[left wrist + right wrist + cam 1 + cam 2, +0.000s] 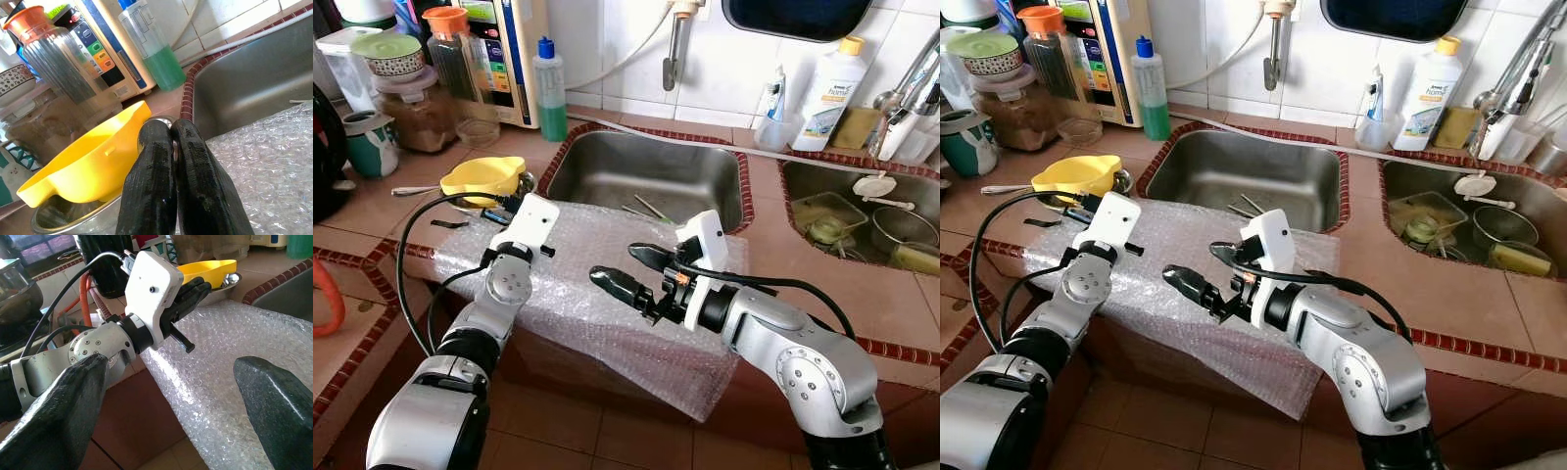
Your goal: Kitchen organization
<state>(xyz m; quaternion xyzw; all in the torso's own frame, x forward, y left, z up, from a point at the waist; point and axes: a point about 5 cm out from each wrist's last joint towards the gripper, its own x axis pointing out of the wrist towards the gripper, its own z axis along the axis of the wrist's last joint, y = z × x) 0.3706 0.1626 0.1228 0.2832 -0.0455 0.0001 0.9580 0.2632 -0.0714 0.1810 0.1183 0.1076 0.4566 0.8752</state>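
Yellow funnel (481, 178): lies just left of left gripper (171, 161), fingers pressed together; right gripper (631, 266) spread, farther off.

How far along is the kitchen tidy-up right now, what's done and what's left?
Little looks done. A sheet of bubble wrap lies over the counter edge in front of the left sink. The left gripper, fingers shut with nothing visible between them, is beside the yellow funnel sitting in a metal bowl. The right gripper hovers open over the wrap. Still left: clutter at the back and dishes in the right sink.
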